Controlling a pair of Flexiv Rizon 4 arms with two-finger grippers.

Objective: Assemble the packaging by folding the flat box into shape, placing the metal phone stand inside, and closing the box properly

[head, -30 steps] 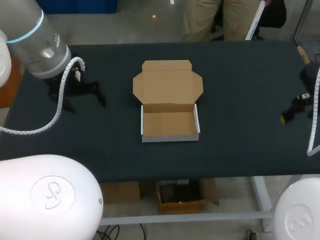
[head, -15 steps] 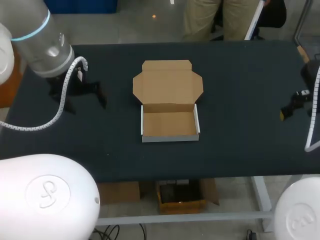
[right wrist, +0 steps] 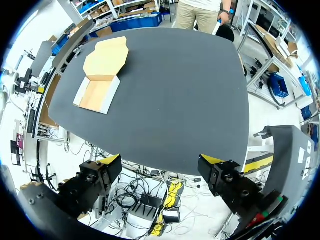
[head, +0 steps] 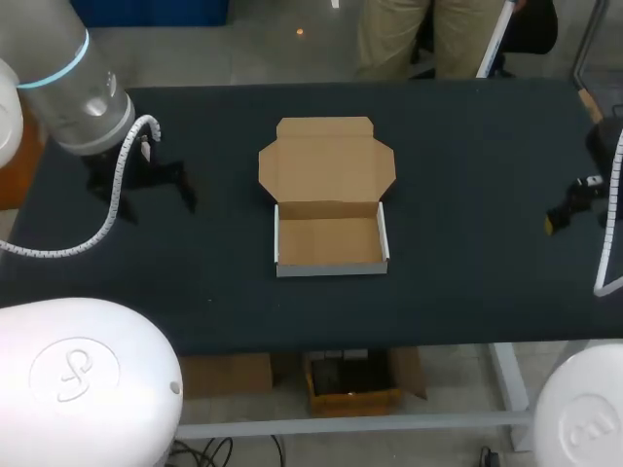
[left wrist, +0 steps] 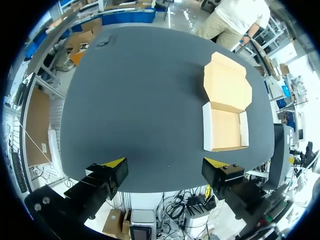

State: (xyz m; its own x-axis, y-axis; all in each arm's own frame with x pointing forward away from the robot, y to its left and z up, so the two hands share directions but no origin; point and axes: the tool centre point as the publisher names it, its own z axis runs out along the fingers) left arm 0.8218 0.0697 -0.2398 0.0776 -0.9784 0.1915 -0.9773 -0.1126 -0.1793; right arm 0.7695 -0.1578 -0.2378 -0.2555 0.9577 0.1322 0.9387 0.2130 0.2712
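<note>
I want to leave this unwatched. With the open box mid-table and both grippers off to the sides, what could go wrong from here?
No phone stand shows in any view, so placing it may stall. The box stands loose on the table, both the left gripper and the right gripper open and clear of it; a one-sided push on its lid would probably slide it.

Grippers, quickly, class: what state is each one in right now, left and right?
Left gripper: open, fingers wide apart, holding nothing.
Right gripper: open, fingers wide apart, holding nothing.
</note>
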